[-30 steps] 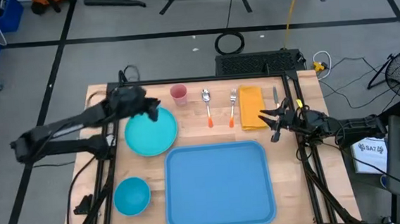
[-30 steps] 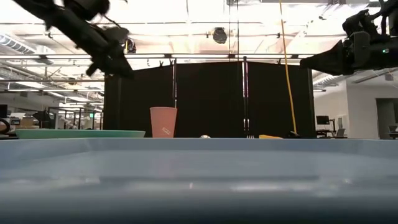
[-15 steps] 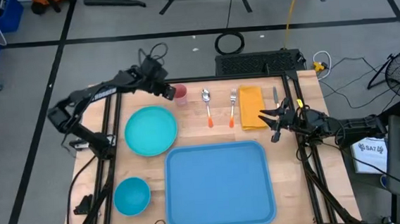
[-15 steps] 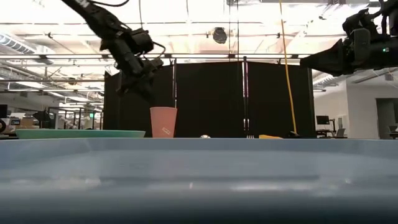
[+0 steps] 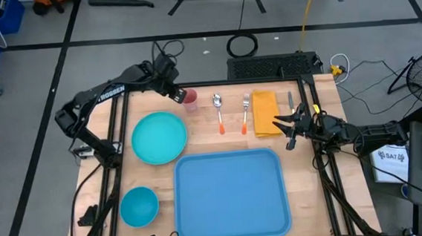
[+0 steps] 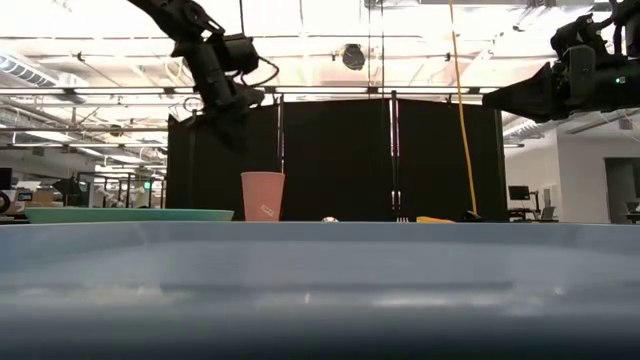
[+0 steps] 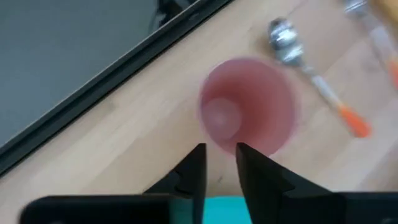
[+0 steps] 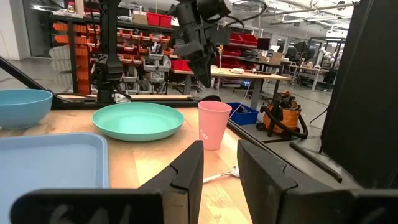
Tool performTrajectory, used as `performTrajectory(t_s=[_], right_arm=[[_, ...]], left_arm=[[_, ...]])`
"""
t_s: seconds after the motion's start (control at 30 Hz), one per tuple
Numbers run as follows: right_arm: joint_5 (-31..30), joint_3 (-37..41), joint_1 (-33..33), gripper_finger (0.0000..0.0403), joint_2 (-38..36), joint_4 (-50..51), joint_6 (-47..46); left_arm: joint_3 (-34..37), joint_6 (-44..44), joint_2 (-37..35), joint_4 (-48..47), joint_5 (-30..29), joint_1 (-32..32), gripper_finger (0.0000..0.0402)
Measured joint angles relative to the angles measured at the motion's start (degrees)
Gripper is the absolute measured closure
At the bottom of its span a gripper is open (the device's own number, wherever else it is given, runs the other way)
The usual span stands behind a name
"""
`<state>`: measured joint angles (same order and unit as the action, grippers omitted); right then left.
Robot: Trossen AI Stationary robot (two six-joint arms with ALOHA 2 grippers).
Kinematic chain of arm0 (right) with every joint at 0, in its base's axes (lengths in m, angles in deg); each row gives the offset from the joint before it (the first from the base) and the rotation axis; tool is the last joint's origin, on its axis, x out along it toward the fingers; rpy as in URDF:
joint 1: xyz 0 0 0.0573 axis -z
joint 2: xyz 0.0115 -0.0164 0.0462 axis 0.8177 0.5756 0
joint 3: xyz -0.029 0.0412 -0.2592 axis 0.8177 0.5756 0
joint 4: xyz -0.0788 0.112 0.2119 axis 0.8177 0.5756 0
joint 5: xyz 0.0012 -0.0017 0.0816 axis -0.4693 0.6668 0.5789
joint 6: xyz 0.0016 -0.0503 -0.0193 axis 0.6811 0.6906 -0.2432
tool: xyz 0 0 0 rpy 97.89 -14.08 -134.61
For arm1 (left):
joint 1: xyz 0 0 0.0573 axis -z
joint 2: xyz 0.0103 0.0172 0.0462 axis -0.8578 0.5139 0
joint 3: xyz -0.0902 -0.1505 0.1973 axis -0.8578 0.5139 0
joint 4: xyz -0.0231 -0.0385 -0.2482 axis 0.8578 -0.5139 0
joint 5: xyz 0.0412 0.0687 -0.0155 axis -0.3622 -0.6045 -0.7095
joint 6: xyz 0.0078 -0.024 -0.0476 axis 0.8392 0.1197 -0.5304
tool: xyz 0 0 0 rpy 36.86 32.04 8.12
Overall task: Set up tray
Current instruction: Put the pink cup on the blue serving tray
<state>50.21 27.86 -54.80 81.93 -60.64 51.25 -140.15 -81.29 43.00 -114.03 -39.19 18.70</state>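
Tray (image 5: 231, 195) sits flat and bare near the front edge of the table (image 5: 304, 171), right of centre, nothing loaded on it. The left gripper (image 5: 175, 95) hangs above the pink cup (image 5: 189, 99) at the back edge of the table, just left of the cup's rim, and its wrist view looks straight down into the cup's mouth. Its two fingers (image 7: 194, 168) stand only a narrow gap apart with nothing between them. No contact with the cup.

Over by the right edge, the right gripper (image 5: 288, 130) waits just beside the yellow napkin (image 5: 264, 113), its fingers parted a little and empty.

The teal plate (image 5: 159, 137) and the blue bowl (image 5: 139, 206) lie along the left side; a spoon (image 5: 219, 111) and a fork (image 5: 245, 113) rest between cup and napkin.

By my read, the step in hand is the reach for the cup, the first item bound for the tray. The next move calls for wider fingers, a drop so one goes inside the rim and one outside, then a firm pinch before lifting.
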Motion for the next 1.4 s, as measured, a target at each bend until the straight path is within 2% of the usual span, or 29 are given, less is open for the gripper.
performTrajectory(t_s=[0.07,0.17,0.3,0.67,0.83,0.93,1.0,1.1,1.13,1.27,1.4], right_arm=[[0.00,0.02,0.00,0.0314,0.00,-0.01,0.01],[0.02,0.02,0.00,0.0314,0.00,0.00,0.01],[0.04,0.02,-0.01,0.0314,0.00,0.00,-0.02],[0.07,0.01,-0.04,0.0314,0.00,-0.04,-0.02],[0.07,0.02,-0.04,0.0314,0.00,-0.04,-0.02],[0.07,0.02,-0.04,0.0314,0.00,-0.02,-0.02],[0.07,0.01,-0.04,0.0314,0.00,0.05,-0.02],[0.07,0.01,-0.04,0.0314,0.00,0.39,-0.02],[0.06,0.02,-0.04,0.0314,0.00,0.39,-0.02],[0.04,0.02,-0.04,0.0314,0.00,0.42,-0.02],[0.04,0.01,-0.04,0.0314,0.00,0.42,-0.02]], left_arm=[[0.02,-1.25,0.68,-0.11,-1.94,0.18,0.0274],[0.02,-1.95,1.47,0.80,-1.72,0.41,0.0242],[0.02,-2.45,4.01,1.55,-1.89,0.83,0.0219],[0.04,-2.60,9.92,3.64,-2.01,0.83,0.0215],[0.04,-3.15,10.27,6.16,-1.65,1.16,0.0216],[0.04,-3.67,10.29,6.13,-1.93,1.16,0.0241],[0.04,-3.42,10.29,6.11,-1.90,1.17,0.0283],[0.04,-1.88,10.27,6.27,-1.47,1.45,0.0372],[0.04,-1.69,10.27,6.50,-1.47,1.55,0.0385],[0.07,-0.77,9.72,7.92,-1.52,2.71,0.0395],[0.13,0.09,5.26,7.33,-1.14,5.45,0.0397]])
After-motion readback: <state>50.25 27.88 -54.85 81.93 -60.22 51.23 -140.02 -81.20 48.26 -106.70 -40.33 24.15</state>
